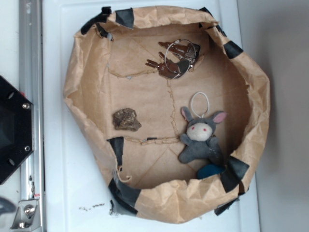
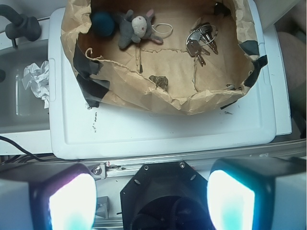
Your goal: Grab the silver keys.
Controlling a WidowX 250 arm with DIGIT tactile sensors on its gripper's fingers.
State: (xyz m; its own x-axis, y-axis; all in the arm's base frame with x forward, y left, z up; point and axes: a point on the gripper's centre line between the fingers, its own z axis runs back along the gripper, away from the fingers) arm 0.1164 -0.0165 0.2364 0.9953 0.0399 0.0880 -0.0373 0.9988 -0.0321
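Note:
The silver keys [image 1: 175, 59] lie on a thin wire ring at the far side of the brown paper nest [image 1: 87, 82], near its rim. They also show in the wrist view [image 2: 200, 40] at the top right of the nest. My gripper [image 2: 151, 199] is open and empty, its two glowing pads [image 2: 72, 203] wide apart at the bottom of the wrist view, high above the robot base and well back from the nest. The gripper does not show in the exterior view.
A grey plush bunny [image 1: 200, 140] with a white loop lies in the nest beside a blue object [image 1: 210, 170]. A brown rock [image 1: 127, 119] lies on the nest floor. The nest sits on a white lid [image 2: 163, 129]. The black robot base [image 1: 12, 128] is at left.

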